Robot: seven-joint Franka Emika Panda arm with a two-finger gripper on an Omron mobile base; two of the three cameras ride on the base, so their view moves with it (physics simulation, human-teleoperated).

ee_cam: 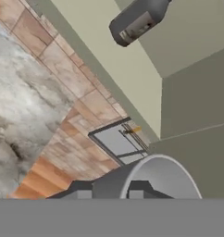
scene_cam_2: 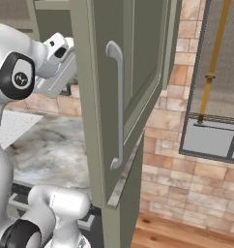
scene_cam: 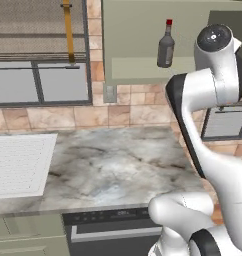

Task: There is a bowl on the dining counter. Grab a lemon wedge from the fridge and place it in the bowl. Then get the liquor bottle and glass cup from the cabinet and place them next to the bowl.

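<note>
The white robot arm (scene_cam: 213,100) is reaching up into the open grey-green wall cabinet (scene_cam: 138,30), and in the hand view the pincer (ee_cam: 111,190) is sitting right at the glass cup (ee_cam: 171,178) at 6 o'clock. One dark fingertip is showing outside the cup's wall and the other inside the rim, so it is straddling the glass. Whether it is actually clamping the wall, I cannot tell from here.

The dark glass liquor bottle with the red cap (scene_cam: 166,45) is standing upright on the cabinet shelf, at about 1 o'clock in the left base view and at 12 o'clock from the hand. It is apart from the pincer and untouched. My read: the cup is being handled first, the bottle waiting its turn.

The cabinet door with its curved grey handle (scene_cam_2: 117,106) is hanging wide open in the right base view, giving the arm room to get inside. Below, the marble surface (scene_cam: 118,165) is lying bare under the cabinet.

A rim grip looks sensible on a thin-walled cup, though smooth glass could slip or tilt on lifting, so a slow, level withdrawal past the door edge seems wise.
</note>
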